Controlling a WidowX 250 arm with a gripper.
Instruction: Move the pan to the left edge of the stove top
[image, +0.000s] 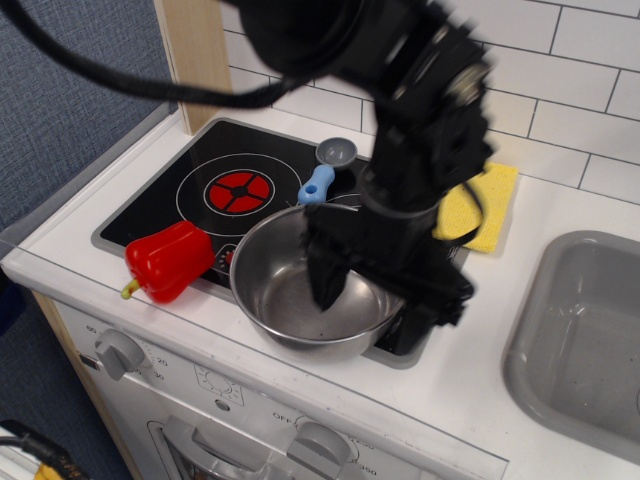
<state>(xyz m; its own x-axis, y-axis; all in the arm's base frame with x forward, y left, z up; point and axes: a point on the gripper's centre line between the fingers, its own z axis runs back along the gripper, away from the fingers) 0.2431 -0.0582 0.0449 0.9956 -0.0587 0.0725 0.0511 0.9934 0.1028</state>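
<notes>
Shiny pan (290, 290) on the front right of the black stove top (190, 170), red pepper (168, 260) at its nine o'clock, black pincer (375, 300) spread wide, straddling the pan's three o'clock rim, gripping nothing.

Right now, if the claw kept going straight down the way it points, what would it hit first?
Most likely the pan. The claw points down with one finger inside the bowl and the other past its right rim; depth is unclear.

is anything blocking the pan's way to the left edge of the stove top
Yes. The red pepper lies on the stove top just left of the pan, at the front-left corner. The back-left part, around the red burner, looks free.
</notes>
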